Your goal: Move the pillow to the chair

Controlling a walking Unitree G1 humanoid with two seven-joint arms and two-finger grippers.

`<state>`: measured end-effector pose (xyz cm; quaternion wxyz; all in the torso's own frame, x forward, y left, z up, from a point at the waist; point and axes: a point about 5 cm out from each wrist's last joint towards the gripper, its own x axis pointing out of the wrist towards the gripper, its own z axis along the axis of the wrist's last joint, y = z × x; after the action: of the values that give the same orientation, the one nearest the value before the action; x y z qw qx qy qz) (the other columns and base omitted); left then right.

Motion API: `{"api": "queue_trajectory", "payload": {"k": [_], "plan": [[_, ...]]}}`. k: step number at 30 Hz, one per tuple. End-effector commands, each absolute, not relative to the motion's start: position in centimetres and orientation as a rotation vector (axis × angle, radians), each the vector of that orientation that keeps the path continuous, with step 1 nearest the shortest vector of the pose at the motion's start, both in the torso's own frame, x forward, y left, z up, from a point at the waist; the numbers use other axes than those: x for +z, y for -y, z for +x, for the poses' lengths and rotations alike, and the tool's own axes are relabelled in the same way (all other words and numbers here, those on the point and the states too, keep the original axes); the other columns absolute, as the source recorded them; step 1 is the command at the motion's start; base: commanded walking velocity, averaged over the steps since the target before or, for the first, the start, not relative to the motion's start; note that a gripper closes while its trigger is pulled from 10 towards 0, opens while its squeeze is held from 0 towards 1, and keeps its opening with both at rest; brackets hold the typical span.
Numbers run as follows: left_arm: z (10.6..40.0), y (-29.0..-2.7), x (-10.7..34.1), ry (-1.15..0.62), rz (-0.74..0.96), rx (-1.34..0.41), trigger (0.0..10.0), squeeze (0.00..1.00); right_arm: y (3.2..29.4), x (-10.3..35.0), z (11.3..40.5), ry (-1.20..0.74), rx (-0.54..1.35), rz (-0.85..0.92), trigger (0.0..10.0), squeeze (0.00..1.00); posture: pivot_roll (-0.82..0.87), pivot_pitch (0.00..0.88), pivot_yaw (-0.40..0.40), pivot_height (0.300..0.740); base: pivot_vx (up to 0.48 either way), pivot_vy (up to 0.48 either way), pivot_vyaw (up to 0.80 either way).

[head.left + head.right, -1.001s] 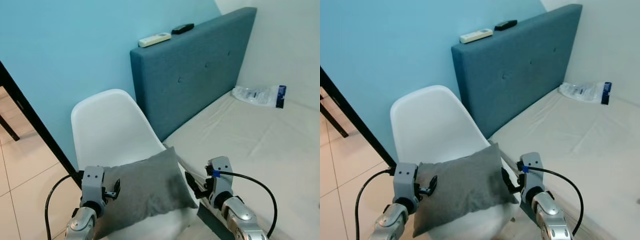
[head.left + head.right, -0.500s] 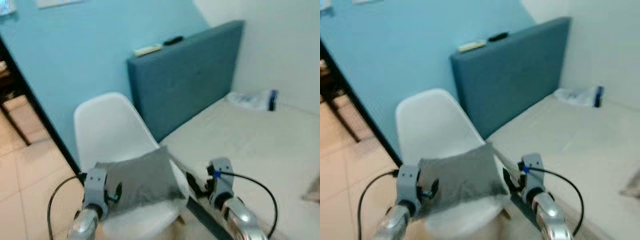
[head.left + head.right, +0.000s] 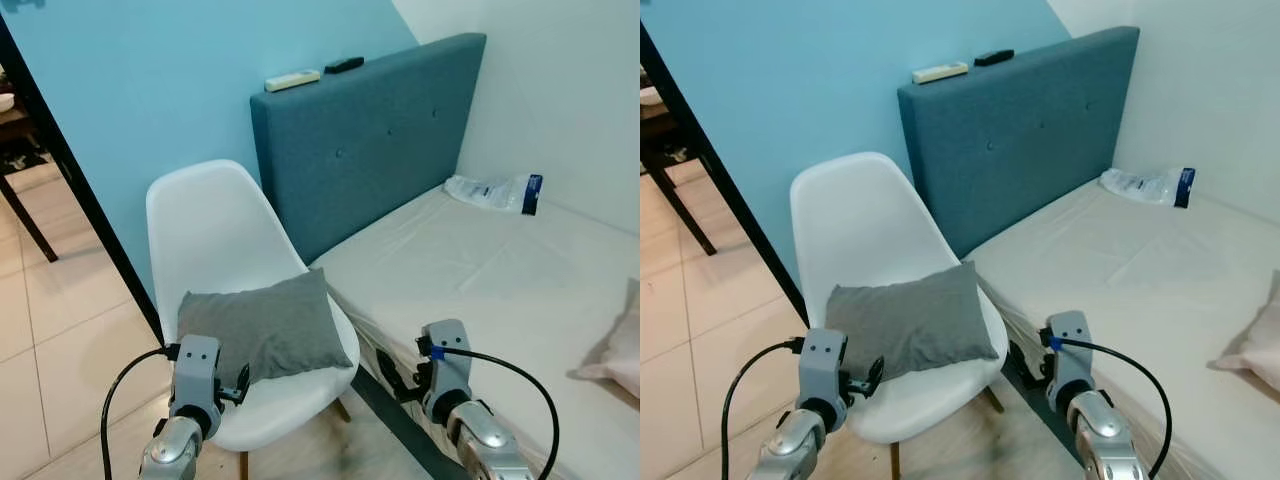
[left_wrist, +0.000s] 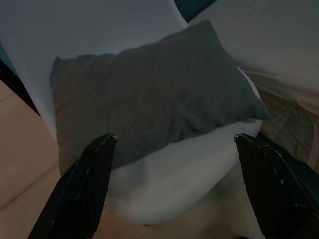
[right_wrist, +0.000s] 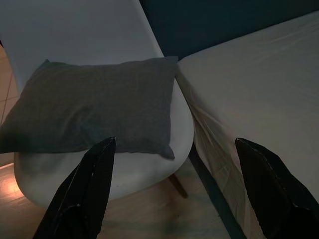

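While both arms are raised low in front, the left gripper (image 4: 174, 142) and right gripper (image 5: 174, 144) are spread wide and hold nothing. Just beyond them the grey pillow (image 3: 262, 326) lies flat on the white chair (image 3: 208, 230), beside the bed (image 3: 480, 270).

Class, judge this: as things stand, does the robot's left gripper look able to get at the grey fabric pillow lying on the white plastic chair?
Probably yes. The left gripper is open and faces the grey fabric pillow on the white plastic chair, with nothing between them.
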<state>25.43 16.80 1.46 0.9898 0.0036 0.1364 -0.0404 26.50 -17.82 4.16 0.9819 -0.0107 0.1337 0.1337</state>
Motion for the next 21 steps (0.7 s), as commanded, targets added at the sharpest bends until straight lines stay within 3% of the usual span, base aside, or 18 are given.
{"api": "queue_trajectory", "payload": {"k": [1, 6, 21], "plan": [[25.2, -17.4, 1.3, -0.291, 0.018, -0.073, 10.0, 0.0, 17.6, 4.1, 26.6, -0.273, 0.276, -0.022, 10.0, 0.0, -0.13, 0.065, 0.043, 0.711, 0.0, 0.0, 0.0], [25.2, -17.4, 1.0, -0.305, 0.018, -0.08, 10.0, 0.0, 17.6, 3.7, 26.6, -0.303, 0.263, -0.015, 10.0, 0.0, -0.13, 0.06, 0.047, 0.711, 0.0, 0.0, -0.2], [25.5, -16.6, 0.8, -0.308, 0.012, -0.115, 10.0, 0.0, 18.5, 2.6, 26.7, -0.394, 0.183, -0.047, 10.0, 0.0, -0.14, 0.049, 0.044, 0.711, 0.0, 0.0, -0.75]]}}
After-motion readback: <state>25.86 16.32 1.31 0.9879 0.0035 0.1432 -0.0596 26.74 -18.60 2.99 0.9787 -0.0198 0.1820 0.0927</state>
